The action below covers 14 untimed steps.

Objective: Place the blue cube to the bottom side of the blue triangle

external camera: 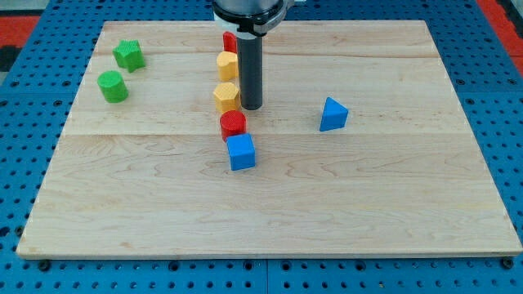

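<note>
On the wooden board (pixel 270 220), blue cube (pixel 241 152) sits well left of blue triangle (pixel 333 114); my tip (pixel 251 108), bare rod grasping nothing, hasn't begun the push.

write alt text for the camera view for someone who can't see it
My tip rests beside a yellow block, above a red cylinder and the blue cube. The blue triangle sits apart to the view's right on the wooden board.

Taking the blue cube (pixel 241 152) as landmark on the tabletop (pixel 368 204): the blue triangle (pixel 333 114) lies toward the view's upper right, well apart — my tip (pixel 251 108) stands just above it, near.
</note>
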Tool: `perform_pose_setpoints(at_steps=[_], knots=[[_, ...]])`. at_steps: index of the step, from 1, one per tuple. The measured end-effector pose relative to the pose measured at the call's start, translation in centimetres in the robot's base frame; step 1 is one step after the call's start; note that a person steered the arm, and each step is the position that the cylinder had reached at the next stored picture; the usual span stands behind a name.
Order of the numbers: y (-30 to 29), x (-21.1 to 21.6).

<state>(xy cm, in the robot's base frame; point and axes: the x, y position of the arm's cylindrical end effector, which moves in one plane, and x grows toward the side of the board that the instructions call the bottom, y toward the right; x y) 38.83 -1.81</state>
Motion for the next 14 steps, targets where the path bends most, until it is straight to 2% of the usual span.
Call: perform_pose_setpoints(at_steps=[2,3,4,5,6,7,8,9,11,12,14], knots=[[5.6,-0.4],[6.8,2.3],[8.1,3.0],[5.5,5.7],[4.9,15.9],[-4.5,16.4],[-8.5,11.6],[-4.4,10.7],[-4.8,9.5],[0.0,10.0],[3.4,11.6]])
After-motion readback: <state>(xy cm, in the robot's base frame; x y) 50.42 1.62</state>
